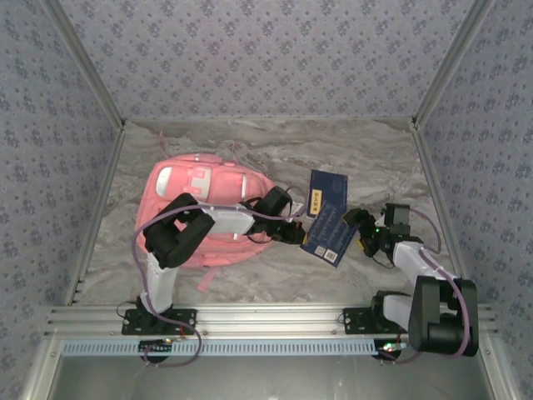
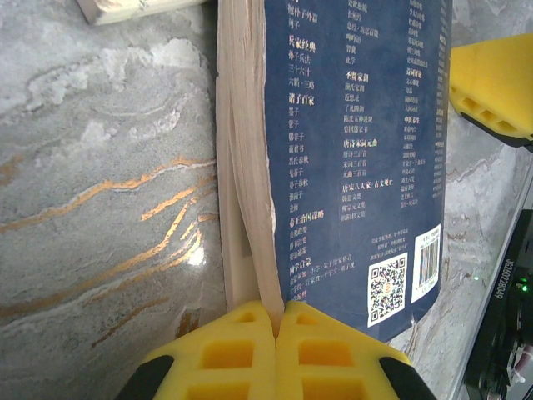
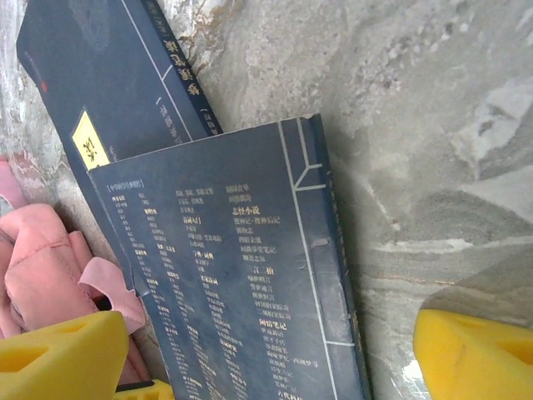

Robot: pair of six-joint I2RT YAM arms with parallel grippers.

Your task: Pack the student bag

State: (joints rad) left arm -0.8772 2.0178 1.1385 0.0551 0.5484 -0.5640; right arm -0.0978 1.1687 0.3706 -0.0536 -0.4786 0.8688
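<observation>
Top view: the student bag (image 1: 218, 179) lies left of centre on the table (image 1: 275, 150), and our left gripper (image 1: 293, 229) reaches across it to the blue book (image 1: 329, 233). Left wrist: it's clenched on just a thin edge, so we reckon the book could flop open or slip. Right wrist: the right gripper (image 3: 266, 350) gapes wide, holding nothing, and could knock the book loose.

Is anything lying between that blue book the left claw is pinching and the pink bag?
Nothing loose does. The left gripper, shut on the book, sits between it and the student bag. A second book lies farther back, off that path. I cannot tell whether the bag is open.
</observation>
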